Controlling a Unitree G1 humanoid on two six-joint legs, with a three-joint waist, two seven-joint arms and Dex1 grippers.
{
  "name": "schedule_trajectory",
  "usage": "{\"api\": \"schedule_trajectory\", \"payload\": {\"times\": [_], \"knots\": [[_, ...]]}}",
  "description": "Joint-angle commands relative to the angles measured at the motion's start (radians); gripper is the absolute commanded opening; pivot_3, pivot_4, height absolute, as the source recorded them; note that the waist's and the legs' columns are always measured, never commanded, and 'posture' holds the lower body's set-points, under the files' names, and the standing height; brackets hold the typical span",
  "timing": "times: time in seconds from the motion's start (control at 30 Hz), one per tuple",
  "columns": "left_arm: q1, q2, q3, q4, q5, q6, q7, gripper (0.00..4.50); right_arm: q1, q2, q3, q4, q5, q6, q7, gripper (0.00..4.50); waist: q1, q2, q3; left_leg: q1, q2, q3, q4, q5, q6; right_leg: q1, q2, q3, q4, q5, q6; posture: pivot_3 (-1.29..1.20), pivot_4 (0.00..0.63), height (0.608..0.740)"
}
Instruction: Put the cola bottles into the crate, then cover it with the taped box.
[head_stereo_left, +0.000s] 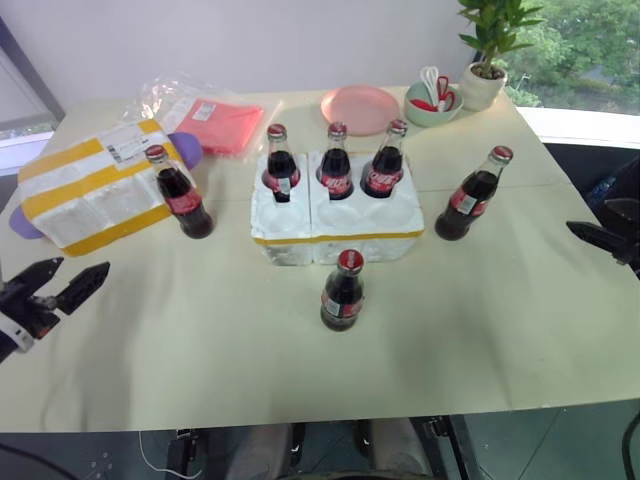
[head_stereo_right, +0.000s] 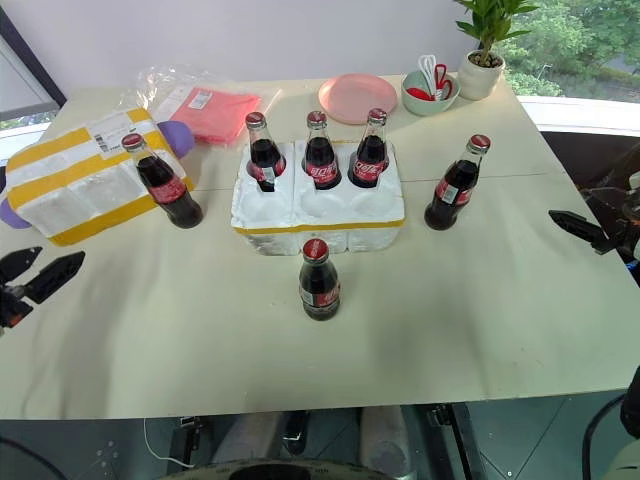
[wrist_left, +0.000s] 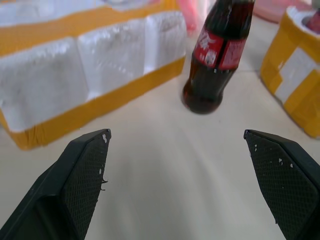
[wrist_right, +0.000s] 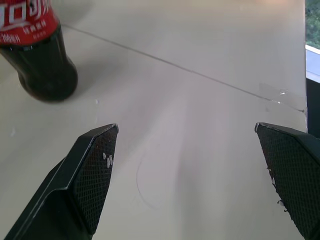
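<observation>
Cola bottles: six small glass bottles of dark cola, red labels and caps; three seated in the crate's far row (head_stereo_left: 336, 165), three loose on the table.
Loose bottles: one just in front of the crate (head_stereo_left: 343, 291); one to its right (head_stereo_left: 474, 194); one to its left (head_stereo_left: 179, 192), beside the taped box.
Crate: low white foam block, thin yellow band (head_stereo_left: 335, 215), mid-table; near row of holes empty.
Taped box: white foam box, broad yellow bands, printed label (head_stereo_left: 88, 186), far left, uncovered task end.
Left gripper (head_stereo_left: 60, 284): jaws spread wide, empty, just inside the table's left edge.
Right gripper (head_stereo_right: 585, 231): jaws wide apart, empty, at the right edge.
Step in hand: loading, half done by my reading.
Next move: likely each gripper reaches its nearest loose bottle, closes on it, lowers it upright into a free hole.
</observation>
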Motion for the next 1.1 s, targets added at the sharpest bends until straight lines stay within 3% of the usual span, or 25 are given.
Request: {"api": "schedule_trajectory", "payload": {"times": [0.03,0.23,0.4,0.53,0.7,1.1], "knots": [[-0.087,0.074,-0.069,0.035,0.049,-0.056,-0.039,4.46,-0.143,-0.082,-0.010,-0.074,0.049,0.090,0.103,4.50,-0.001,0.003,0.001,0.000,0.000,0.000,0.000,0.000,0.000,0.000,0.000,0.000,0.000,0.000,0.000,0.00,0.150,0.740],[-0.232,0.113,-0.218,0.160,0.114,-0.104,-0.107,4.46,-0.289,-0.137,0.053,-0.311,0.132,0.343,0.327,4.50,-0.005,0.007,0.001,0.000,0.001,0.000,-0.003,0.000,0.000,-0.003,0.002,0.000,0.001,0.002,0.003,0.00,0.150,0.740],[-0.421,0.096,-0.391,0.309,0.219,-0.185,-0.145,4.46,-0.343,-0.133,0.095,-0.598,0.246,0.575,0.392,4.50,-0.001,0.007,0.001,-0.003,0.001,0.000,0.001,-0.001,-0.003,-0.008,0.001,0.000,0.008,0.002,0.004,0.00,0.150,0.740],[-0.571,0.058,-0.494,0.472,0.290,-0.252,-0.172,4.46,-0.327,-0.106,0.079,-0.853,0.388,0.747,0.366,4.50,0.001,0.006,0.001,-0.004,0.000,0.000,0.001,-0.001,-0.003,-0.010,0.000,0.000,0.011,0.002,0.004,0.00,0.150,0.740],[-0.659,0.029,-0.549,0.570,0.343,-0.307,-0.199,4.46,-0.246,-0.091,0.029,-1.016,0.477,0.823,0.305,4.50,0.002,0.004,0.001,-0.005,-0.001,0.000,0.002,0.001,0.000,-0.011,-0.001,0.000,0.012,0.002,0.004,0.00,0.150,0.740],[-0.797,-0.072,-0.577,0.745,0.418,-0.382,-0.146,4.46,-0.193,-0.073,-0.013,-1.099,0.584,0.874,0.185,4.50,0.002,0.004,0.001,-0.006,-0.001,0.000,0.003,0.001,0.000,-0.012,-0.001,0.000,0.013,0.002,0.004,0.00,0.150,0.740]]}}
